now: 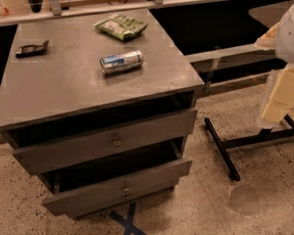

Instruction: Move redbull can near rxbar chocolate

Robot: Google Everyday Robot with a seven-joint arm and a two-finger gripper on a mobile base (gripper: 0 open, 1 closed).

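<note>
1. Jaws first: honestly, you can't tell from this view whether they're open or closed. The gripper [284, 94] is just a pale blur at the 3 o'clock edge of the shot, beside the cabinet and well apart from everything on the worktop [49, 92]. It has neither of the task's things, since both lie on the worktop.
2. The redbull can [121, 61] lies on its side about mid-worktop, with its long axis running roughly 9-to-3. Lying down like that, it could roll toward 12 or 6 if you nudge it, so I'd guess you want a grasp across the body from above.
3. The rxbar chocolate [32, 48] sits flat at about 10 o'clock from the can, right by the worktop's edge and well apart from it. I reckon you'd set the can down on the bar's inward side, not the edge side.
4. The green snack bag [120, 26] is at 12 o'clock from the can, near but not touching. It's off the straight line to the bar, so probably no bother.
5. By my read, the move hasn't started.
</note>
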